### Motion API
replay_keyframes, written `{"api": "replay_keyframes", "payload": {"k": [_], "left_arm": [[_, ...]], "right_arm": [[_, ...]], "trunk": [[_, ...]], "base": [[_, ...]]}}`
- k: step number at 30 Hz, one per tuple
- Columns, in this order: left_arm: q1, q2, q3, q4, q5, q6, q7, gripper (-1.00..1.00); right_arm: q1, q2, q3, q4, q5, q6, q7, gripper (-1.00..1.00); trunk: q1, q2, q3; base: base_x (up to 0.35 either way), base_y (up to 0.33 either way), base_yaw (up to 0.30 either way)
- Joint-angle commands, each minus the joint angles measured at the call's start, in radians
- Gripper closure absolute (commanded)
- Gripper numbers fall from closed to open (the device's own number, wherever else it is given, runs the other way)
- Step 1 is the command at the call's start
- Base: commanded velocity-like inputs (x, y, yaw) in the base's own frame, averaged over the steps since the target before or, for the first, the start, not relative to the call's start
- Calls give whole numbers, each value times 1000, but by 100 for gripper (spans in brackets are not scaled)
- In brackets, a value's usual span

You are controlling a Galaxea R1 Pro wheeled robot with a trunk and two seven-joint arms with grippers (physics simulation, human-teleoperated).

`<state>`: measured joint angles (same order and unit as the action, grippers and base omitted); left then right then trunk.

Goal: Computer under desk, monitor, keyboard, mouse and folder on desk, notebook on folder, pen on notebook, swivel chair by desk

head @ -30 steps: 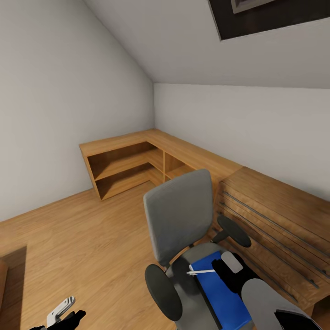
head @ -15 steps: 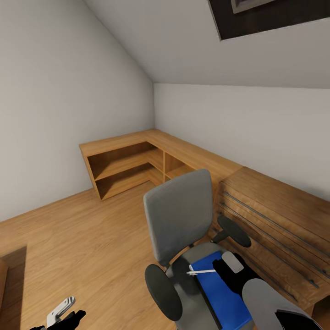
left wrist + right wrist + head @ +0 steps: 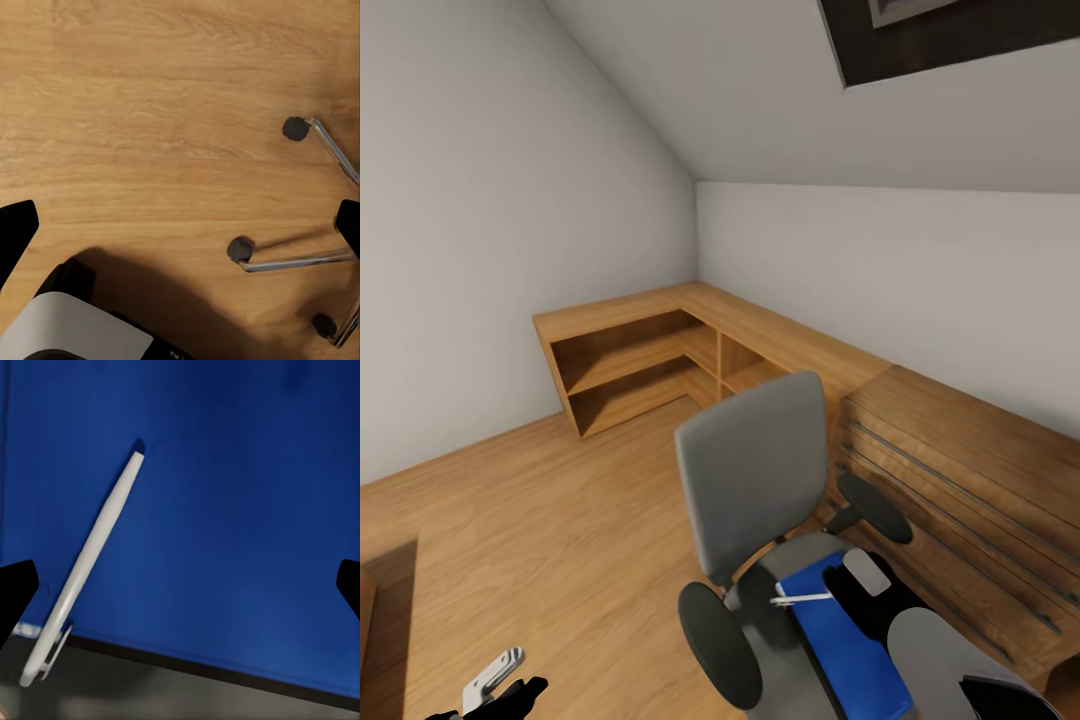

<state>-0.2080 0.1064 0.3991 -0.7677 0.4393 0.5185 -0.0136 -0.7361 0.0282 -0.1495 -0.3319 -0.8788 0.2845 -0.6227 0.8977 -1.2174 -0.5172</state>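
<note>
The grey swivel chair (image 3: 753, 470) stands on the wood floor beside a light-wood drawer chest. A bright blue folder (image 3: 848, 645) lies on its seat, and a thin white pen (image 3: 803, 598) rests across the folder's far end. My right gripper (image 3: 857, 598) hovers just above the folder, close to the pen. In the right wrist view its fingertips (image 3: 16, 589) stand wide apart over the folder (image 3: 225, 510), open, with the pen (image 3: 90, 562) between them and untouched. My left gripper (image 3: 500, 690) hangs low over the floor, open and empty (image 3: 180, 229), near the chair's chrome base (image 3: 300, 261).
A light-wood drawer chest (image 3: 960, 480) with long bar handles stands right of the chair. A low L-shaped wooden shelf unit (image 3: 650, 350) fills the far corner under the sloped ceiling. Open wood floor (image 3: 550, 520) stretches to the left. A dark shape (image 3: 385, 610) sits at the lower left edge.
The whole head view has shifted by a few pixels, so the camera moved slightly. Both grippers keep their pose, and the pen and folder lie as before.
</note>
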Motion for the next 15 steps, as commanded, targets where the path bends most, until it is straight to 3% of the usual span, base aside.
{"api": "replay_keyframes", "payload": {"k": [1,9,15], "left_arm": [[-1,0,3,-1,4,6,-1,-100],[-1,-1,3,-1,4,6,-2,-100],[-1,-1,3,-1,4,6,-2,-100]], "right_arm": [[0,0,-2,-3,-3,4,-6,-100],[0,1,-2,-3,-3,4,-7,-100],[0,1,-2,-3,-3,4,-7,-100]], "trunk": [[0,-1,-1],[0,-1,-1],[0,-1,-1]], "base": [[156,94,0],[202,126,0],[66,40,0]]}}
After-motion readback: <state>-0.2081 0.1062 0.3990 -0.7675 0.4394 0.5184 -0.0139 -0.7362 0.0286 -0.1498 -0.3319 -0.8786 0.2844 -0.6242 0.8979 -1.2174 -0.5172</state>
